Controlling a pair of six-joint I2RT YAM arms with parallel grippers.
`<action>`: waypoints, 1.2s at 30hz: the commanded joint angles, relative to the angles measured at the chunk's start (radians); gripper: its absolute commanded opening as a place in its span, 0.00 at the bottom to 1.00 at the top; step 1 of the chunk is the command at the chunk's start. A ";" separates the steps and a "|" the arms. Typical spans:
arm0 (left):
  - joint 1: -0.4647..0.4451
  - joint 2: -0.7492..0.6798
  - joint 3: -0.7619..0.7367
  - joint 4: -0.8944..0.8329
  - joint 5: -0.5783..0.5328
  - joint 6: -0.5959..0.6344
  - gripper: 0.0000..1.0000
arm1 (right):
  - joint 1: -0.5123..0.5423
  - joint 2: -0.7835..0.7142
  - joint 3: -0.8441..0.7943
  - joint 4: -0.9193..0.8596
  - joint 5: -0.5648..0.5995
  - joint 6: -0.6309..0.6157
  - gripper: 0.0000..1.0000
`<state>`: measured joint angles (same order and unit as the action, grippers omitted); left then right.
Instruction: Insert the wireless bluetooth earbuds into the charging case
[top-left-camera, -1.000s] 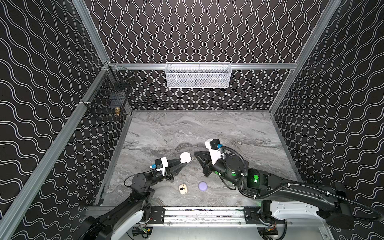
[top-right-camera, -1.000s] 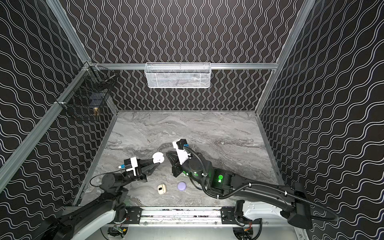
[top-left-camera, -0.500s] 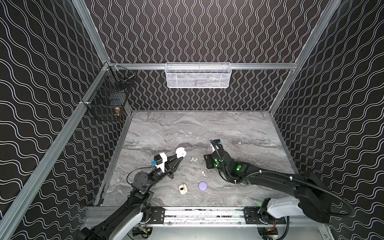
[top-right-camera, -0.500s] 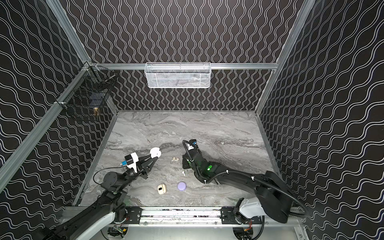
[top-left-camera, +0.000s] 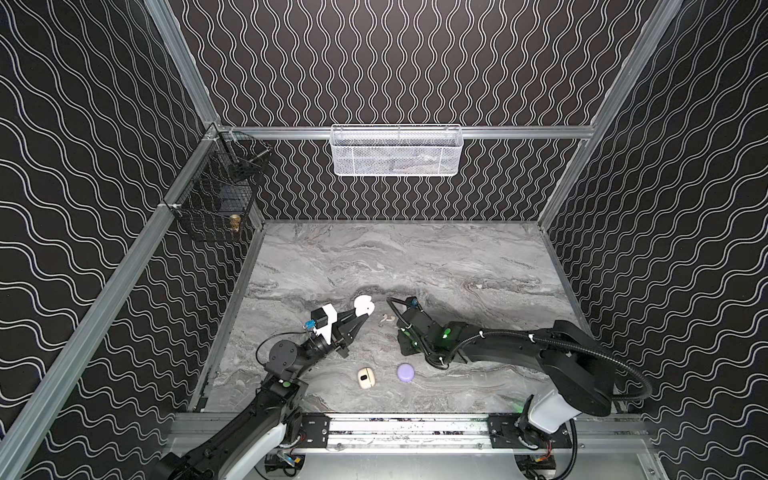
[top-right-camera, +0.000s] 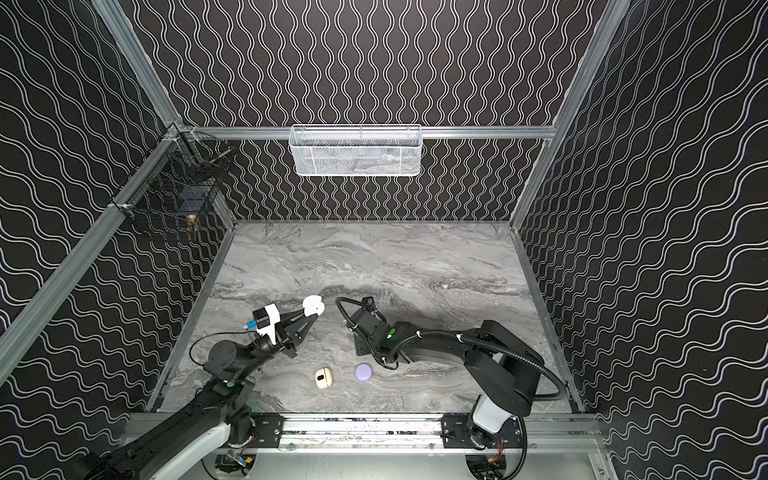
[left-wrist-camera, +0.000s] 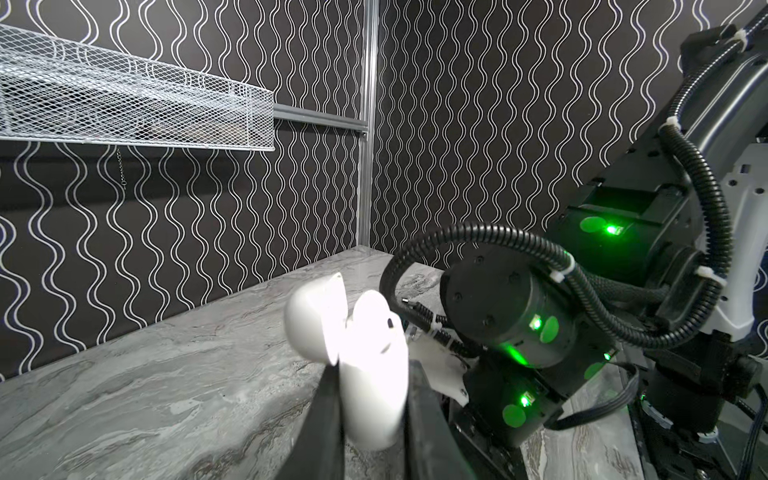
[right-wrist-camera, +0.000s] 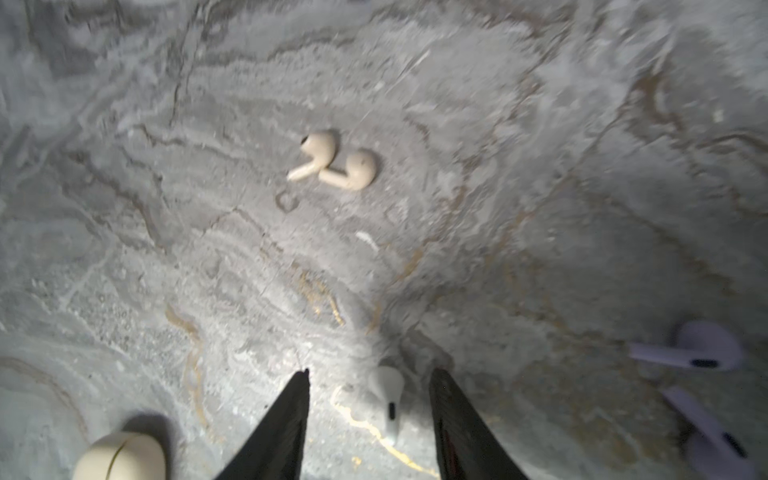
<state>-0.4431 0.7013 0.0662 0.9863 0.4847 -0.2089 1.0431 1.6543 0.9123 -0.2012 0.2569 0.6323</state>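
Right claw (right-wrist-camera: 370, 374) sits low over the grey marble table (top-left-camera: 415, 257) with its jaws standing apart. A white earbud (right-wrist-camera: 388, 399) lies flat between them, touching neither as far as I can see. Two lilac earbuds (right-wrist-camera: 702, 349) lie on the table close to the right claw too. Over on the left, the left claw (top-left-camera: 360, 319) is clamped on the white case (top-left-camera: 364, 305) and holds it up off the table, lid flipped open. Between the two claws lies a beige pair of earbuds (top-left-camera: 387, 318), touching each other. Nearer the front sit a closed beige case (top-left-camera: 365, 377) and, right of it, a lilac case (top-left-camera: 405, 372) — side by side, not touching.
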 joint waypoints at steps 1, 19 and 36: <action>0.002 0.001 0.010 0.038 0.017 0.005 0.00 | 0.017 0.034 0.049 -0.114 0.018 0.015 0.50; 0.002 -0.182 0.023 -0.287 -0.220 0.045 0.00 | -0.006 0.153 0.175 -0.253 -0.035 -0.022 0.45; 0.001 -0.184 0.029 -0.294 -0.211 0.051 0.00 | -0.020 0.162 0.153 -0.229 -0.060 -0.033 0.39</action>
<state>-0.4423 0.5236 0.0875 0.6781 0.2707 -0.1772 1.0245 1.8076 1.0611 -0.4259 0.1902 0.5926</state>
